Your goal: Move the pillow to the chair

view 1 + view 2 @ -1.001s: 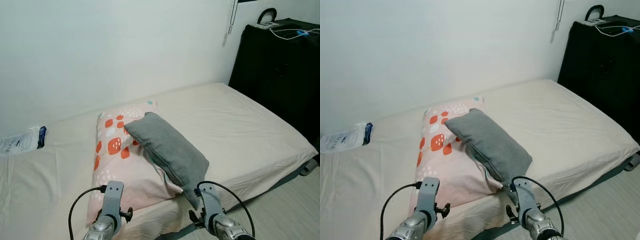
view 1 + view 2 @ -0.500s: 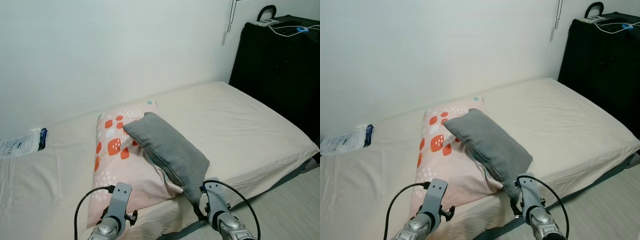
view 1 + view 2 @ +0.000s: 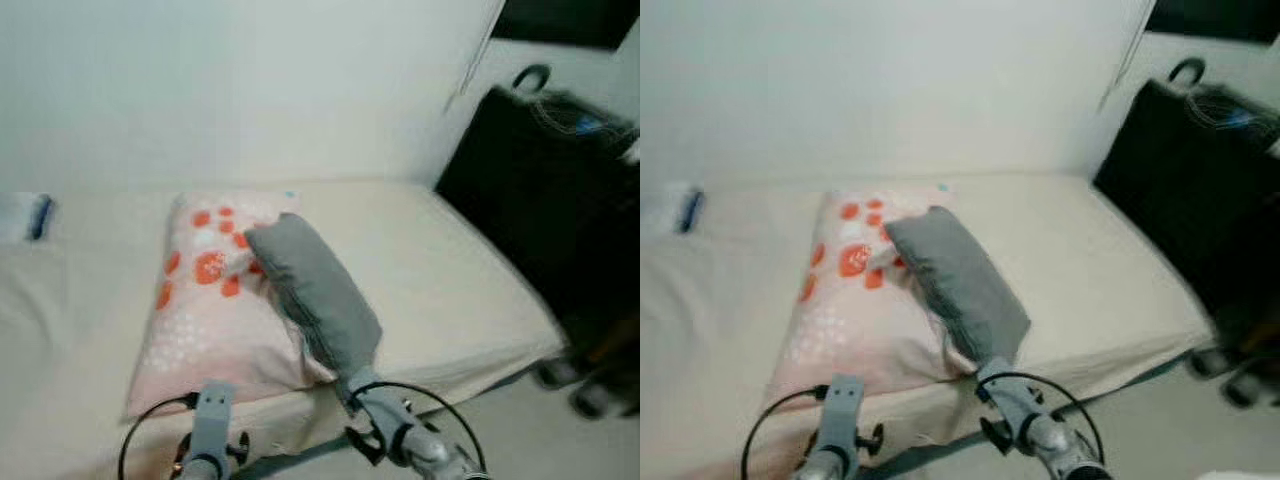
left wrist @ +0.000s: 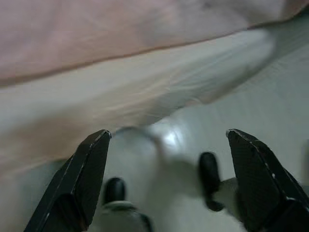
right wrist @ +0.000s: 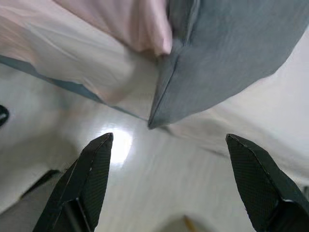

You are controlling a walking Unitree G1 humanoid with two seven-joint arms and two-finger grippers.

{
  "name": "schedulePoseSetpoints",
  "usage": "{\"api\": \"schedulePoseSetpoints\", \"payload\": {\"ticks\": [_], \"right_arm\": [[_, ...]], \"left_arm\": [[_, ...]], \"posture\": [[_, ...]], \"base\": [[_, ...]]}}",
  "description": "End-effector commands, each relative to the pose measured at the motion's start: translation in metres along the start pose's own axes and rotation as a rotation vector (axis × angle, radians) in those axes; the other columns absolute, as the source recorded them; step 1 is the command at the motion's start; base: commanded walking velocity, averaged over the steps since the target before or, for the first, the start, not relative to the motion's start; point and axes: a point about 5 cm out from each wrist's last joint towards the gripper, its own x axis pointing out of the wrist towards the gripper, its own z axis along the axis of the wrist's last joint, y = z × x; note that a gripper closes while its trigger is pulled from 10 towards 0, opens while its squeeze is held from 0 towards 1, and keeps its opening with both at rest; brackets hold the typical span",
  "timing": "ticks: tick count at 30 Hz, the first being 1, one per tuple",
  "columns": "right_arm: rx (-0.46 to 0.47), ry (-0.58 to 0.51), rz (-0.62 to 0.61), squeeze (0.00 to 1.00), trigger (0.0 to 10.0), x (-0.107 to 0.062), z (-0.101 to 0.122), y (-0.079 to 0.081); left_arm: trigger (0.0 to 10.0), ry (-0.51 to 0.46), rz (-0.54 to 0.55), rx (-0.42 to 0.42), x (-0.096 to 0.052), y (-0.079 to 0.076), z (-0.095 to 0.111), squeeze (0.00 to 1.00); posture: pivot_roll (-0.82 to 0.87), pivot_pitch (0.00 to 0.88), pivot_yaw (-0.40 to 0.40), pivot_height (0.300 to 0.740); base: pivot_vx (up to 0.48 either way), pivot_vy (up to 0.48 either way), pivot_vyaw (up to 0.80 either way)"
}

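Grey pillow (image 3: 318,295) lay across the pink one (image 3: 215,300) at the bed's (image 3: 450,290) front edge; both grippers, left (image 4: 169,181) and right (image 5: 166,186), gaped empty before it.

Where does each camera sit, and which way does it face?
Eye views: head, looking down at the bed, grey pillow on pink pillow; both arms show.
Left wrist: looks past open fingers at the bed edge and floor.
Right wrist: looks past open fingers at the grey pillow's corner.
Shared: pillows.
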Motion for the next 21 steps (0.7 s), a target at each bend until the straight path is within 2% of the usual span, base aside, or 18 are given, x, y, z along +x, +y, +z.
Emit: {"api": "schedulePoseSetpoints", "payload": {"ticks": [1,4,9,14,16,17,18,21], "right_arm": [[-0.045,0.016,0.045,0.00,10.0,0.000,-0.003,0.004],[-0.058,0.002,0.058,0.00,10.0,0.002,0.002,0.007],[-0.067,-0.056,0.020,0.00,10.0,0.007,0.018,0.009],[-0.018,-0.085,-0.050,0.00,10.0,0.008,0.025,0.005],[0.018,-0.096,-0.110,0.00,10.0,0.007,0.025,-0.001],[0.018,-0.096,-0.110,0.00,10.0,0.007,0.025,-0.001],[0.060,-0.102,-0.155,0.00,10.0,0.006,0.025,-0.007],[0.109,-0.106,-0.194,0.00,10.0,0.005,0.024,-0.012]], "left_arm": [[10.0,-0.039,0.018,-0.031,0.000,-0.005,0.006,0.00],[10.0,-0.057,0.031,-0.019,-0.001,-0.006,0.007,0.00],[10.0,-0.096,0.078,-0.028,-0.003,0.005,0.008,0.00],[10.0,-0.121,0.097,-0.002,-0.003,0.014,0.011,0.00],[10.0,-0.132,0.083,0.020,-0.001,0.016,0.015,0.00],[10.0,-0.132,0.083,0.020,-0.001,0.016,0.015,0.00],[10.0,-0.146,0.066,0.019,0.000,0.017,0.020,0.00],[10.0,-0.156,0.052,0.013,0.001,0.019,0.024,0.00]], "posture": [[0.08,0.000,-0.359,0.740],[0.10,0.000,-0.385,0.740],[0.12,0.000,-0.379,0.740],[0.12,0.000,-0.321,0.740],[0.11,0.000,-0.253,0.740],[0.11,0.000,-0.253,0.740],[0.09,0.000,-0.208,0.740],[0.08,0.000,-0.178,0.740]], "base": [[0.000,0.000,0.00],[0.000,0.000,0.00],[0.000,0.000,0.00],[0.000,0.000,0.00],[0.000,0.000,0.00],[0.000,0.000,0.00],[0.000,0.000,0.00],[0.000,0.000,0.00]]}}
